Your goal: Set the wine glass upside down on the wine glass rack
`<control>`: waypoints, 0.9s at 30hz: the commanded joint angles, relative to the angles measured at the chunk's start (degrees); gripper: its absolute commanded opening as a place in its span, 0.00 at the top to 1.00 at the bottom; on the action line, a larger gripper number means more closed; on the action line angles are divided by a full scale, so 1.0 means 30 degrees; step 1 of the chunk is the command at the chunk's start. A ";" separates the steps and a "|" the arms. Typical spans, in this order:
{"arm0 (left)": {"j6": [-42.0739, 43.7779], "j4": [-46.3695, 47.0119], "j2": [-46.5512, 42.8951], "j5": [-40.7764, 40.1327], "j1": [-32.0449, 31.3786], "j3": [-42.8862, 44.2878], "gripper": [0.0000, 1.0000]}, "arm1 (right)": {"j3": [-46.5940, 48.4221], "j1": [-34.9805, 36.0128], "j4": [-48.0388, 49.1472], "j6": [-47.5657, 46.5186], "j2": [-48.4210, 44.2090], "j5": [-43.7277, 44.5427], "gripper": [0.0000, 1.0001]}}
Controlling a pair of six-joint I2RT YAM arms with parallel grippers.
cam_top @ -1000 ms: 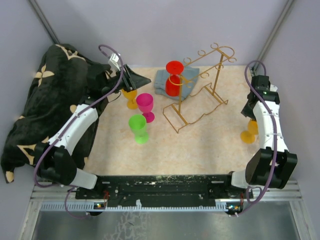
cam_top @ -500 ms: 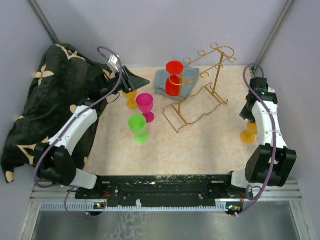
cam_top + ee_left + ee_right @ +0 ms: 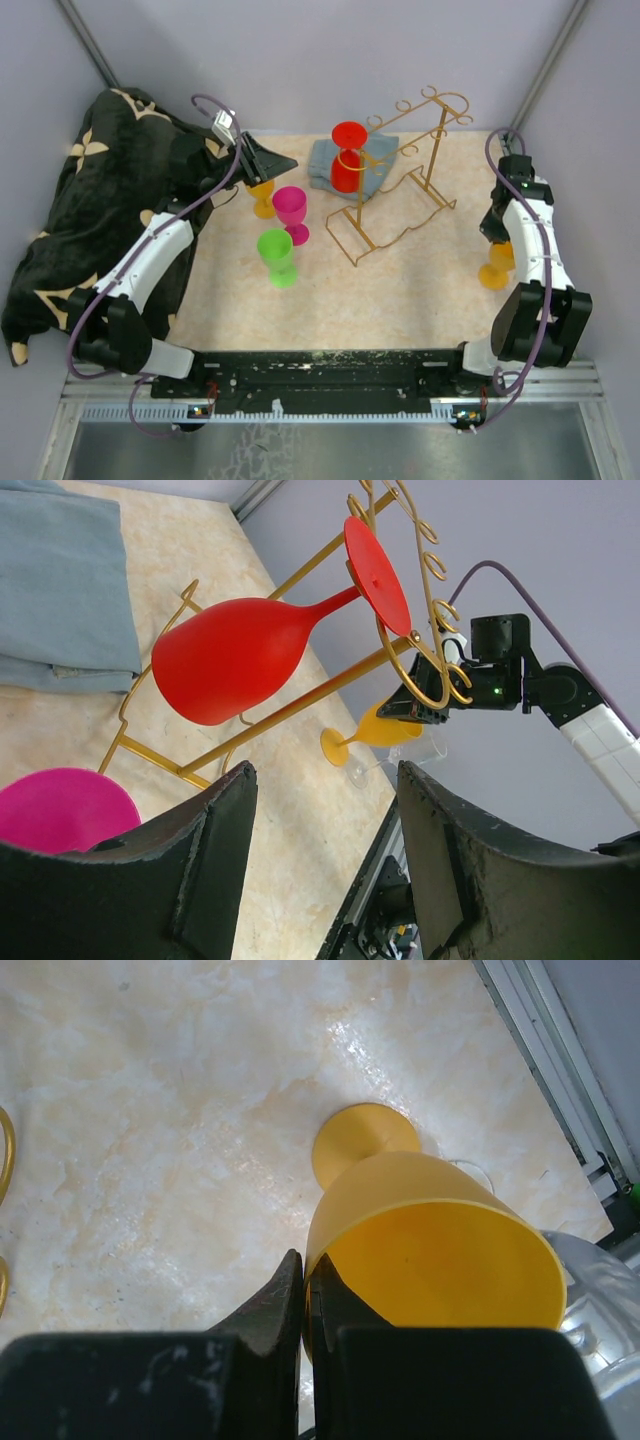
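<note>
The gold wine glass rack (image 3: pixel 400 205) stands at the back middle of the table, also visible from the left wrist (image 3: pixel 300 700). A red wine glass (image 3: pixel 347 165) (image 3: pixel 230 655) hangs upside down on it. By the table's right edge an orange wine glass (image 3: pixel 495 268) (image 3: pixel 430 1260) stands upright. My right gripper (image 3: pixel 497 238) (image 3: pixel 305 1280) is shut on its rim, one finger inside the bowl and one outside. At the back left my left gripper (image 3: pixel 285 160) (image 3: pixel 325 810) hangs open and holds nothing, above another orange glass (image 3: pixel 262 197).
A pink glass (image 3: pixel 291 208) and a green glass (image 3: pixel 276 252) stand left of the rack. A grey-blue cloth (image 3: pixel 325 165) lies behind the rack's left end. A black patterned blanket (image 3: pixel 90 200) covers the left side. A clear glass (image 3: pixel 600 1290) sits right beside the held one.
The right gripper has shut on the orange glass's rim, and the right arm shifted slightly. The left arm has barely moved.
</note>
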 commanded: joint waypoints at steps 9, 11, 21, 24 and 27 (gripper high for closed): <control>0.0020 -0.0081 -0.0220 -0.0429 0.0124 0.0995 0.36 | 0.4456 0.0334 0.0534 0.0549 -0.1855 0.0669 1.00; 0.0020 -0.0251 -0.0143 -0.0532 0.0123 0.1327 0.36 | 0.4663 0.0846 0.1313 0.0464 -0.2496 0.1183 1.00; -0.0350 -0.1221 0.0309 -0.1147 0.0094 0.2890 0.37 | 0.8086 0.2083 0.4444 0.0010 -0.3885 0.1578 1.00; -0.0669 -0.0963 0.0305 -0.1127 0.0094 0.3045 0.37 | 0.8377 0.2350 0.6232 0.0143 -0.4530 0.1200 1.00; -0.0977 -0.0846 0.0470 -0.0967 0.0094 0.3531 0.37 | 0.8650 0.2400 0.7953 0.0429 -0.5194 0.0668 1.00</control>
